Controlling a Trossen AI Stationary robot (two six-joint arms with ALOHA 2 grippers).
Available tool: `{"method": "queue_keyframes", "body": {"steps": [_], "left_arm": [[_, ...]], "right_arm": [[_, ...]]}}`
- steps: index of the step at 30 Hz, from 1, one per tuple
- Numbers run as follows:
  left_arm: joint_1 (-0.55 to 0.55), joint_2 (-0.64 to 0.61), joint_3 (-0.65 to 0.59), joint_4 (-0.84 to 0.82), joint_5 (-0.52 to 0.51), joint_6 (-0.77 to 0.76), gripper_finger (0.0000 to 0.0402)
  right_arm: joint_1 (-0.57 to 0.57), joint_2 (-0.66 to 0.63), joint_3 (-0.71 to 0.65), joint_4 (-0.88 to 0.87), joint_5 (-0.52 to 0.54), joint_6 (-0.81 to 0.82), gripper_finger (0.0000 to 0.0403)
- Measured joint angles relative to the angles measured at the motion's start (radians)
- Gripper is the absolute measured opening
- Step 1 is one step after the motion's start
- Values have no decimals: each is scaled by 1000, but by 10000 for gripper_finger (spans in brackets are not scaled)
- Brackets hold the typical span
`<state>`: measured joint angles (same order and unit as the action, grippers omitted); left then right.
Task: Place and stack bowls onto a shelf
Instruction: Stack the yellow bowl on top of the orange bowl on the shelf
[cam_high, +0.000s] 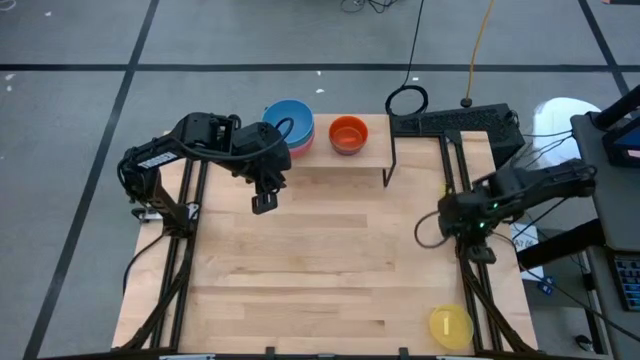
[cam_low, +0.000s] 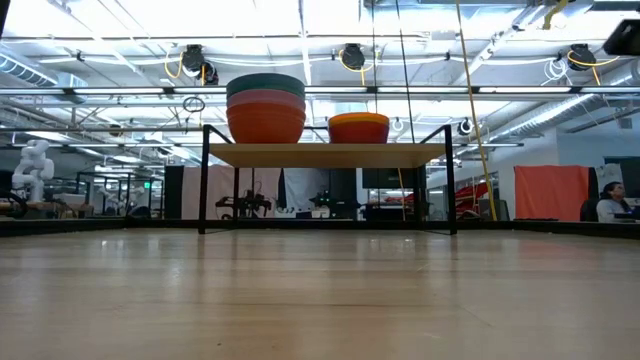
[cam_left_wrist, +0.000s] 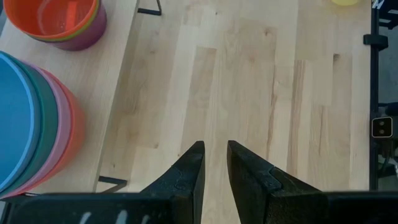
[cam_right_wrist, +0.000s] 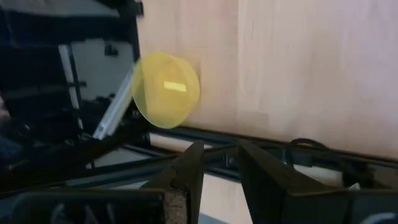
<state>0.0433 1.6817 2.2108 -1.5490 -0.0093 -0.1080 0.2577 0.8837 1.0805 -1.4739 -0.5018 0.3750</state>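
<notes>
Hovering my left gripper (cam_high: 264, 201) beside the shelf (cam_high: 330, 165), fingers nearly closed, empty; blue-topped bowl stack (cam_high: 289, 125) on it.

No words, labels, brands or numbers can be read on anything here, except some partly legible lettering on the white paper by the right arm.

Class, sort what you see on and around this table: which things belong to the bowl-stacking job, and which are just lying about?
Belong to the job:
- low light-wood shelf with black metal legs
- stack of plastic bowls, blue on top
- orange plastic bowl nested in a purple one
- yellow plastic bowl on the tabletop
- left gripper
- right gripper

Lying about:
- black cable loop
</notes>
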Motion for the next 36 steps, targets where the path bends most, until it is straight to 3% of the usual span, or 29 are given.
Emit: {"method": "queue_keyframes", "body": {"steps": [13, 17, 23, 30, 36], "left_arm": [[0, 0, 0, 0, 0, -1, 72], [0, 0, 0, 0, 0, -1, 72], [0, 0, 0, -3, 0, 6, 72], [0, 0, 0, -3, 12, 1, 72], [0, 0, 0, -3, 17, 1, 72]], "right_arm": [[322, 1, -264, 603, -24, 328, 89], [421, 3, -346, 757, 33, 439, 89], [517, 21, -421, 845, 164, 554, 89], [603, 121, -476, 1042, 161, 588, 89], [634, 201, -477, 1058, 193, 580, 89]]}}
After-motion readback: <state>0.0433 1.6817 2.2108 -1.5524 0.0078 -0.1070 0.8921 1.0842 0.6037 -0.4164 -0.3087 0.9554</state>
